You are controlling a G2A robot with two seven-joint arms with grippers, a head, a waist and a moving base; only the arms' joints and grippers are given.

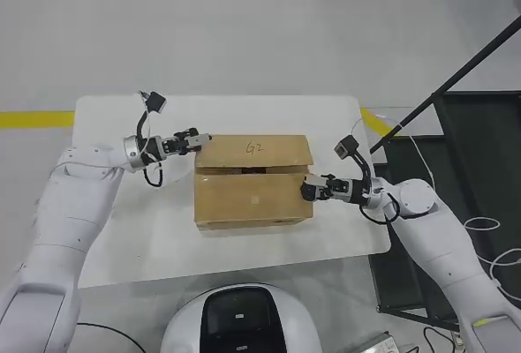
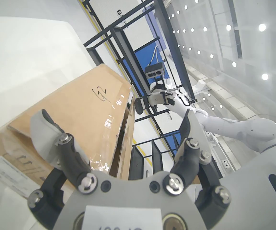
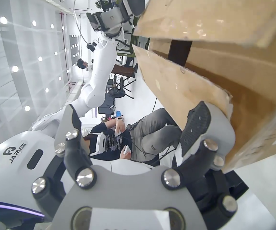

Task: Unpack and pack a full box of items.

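A brown cardboard box (image 1: 252,181) marked by hand on its far flap stands in the middle of the white table (image 1: 137,238). Its two top flaps are slightly raised, with a dark gap (image 3: 179,52) between them. My left gripper (image 1: 203,138) is at the box's far left corner, open; one finger (image 2: 44,126) rests against the far flap (image 2: 80,106). My right gripper (image 1: 306,188) is at the box's right end, open; one ribbed pad (image 3: 196,123) touches the corner of the near flap (image 3: 176,89). What the box holds is hidden.
A black metal rack (image 1: 472,176) stands just off the table's right edge, with loose white cables on it. Yellow floor tape (image 1: 22,119) runs under the far part of the table. Bare tabletop lies left of the box and in front of it.
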